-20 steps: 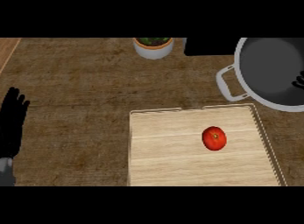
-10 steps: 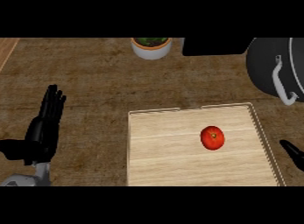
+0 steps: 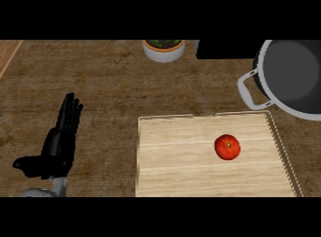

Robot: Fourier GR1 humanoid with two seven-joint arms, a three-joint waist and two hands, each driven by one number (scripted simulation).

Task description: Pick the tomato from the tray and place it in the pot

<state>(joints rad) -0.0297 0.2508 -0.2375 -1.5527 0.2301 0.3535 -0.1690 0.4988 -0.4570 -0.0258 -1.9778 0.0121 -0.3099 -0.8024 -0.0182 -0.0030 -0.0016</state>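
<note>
Head view: tomato (image 3: 227, 147) lies on the wooden tray (image 3: 190, 180), right of centre, untouched, nothing near it. Pot (image 3: 306, 78) stands beyond the tray's far right corner, well apart from the tomato, its white handle (image 3: 248, 92) turned toward the tray; inside looks empty. Left hand (image 3: 57, 143) rests open left of the tray, fingers straight, holding nothing. Right hand not in view. Small potted plant (image 3: 164, 48) at the far edge. Judgement: task not begun; pick, carry and placing all remain.

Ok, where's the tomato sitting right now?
In the head view, the round red tomato lies on the right half of the pale wooden tray, below-left of the grey metal pot.
</note>
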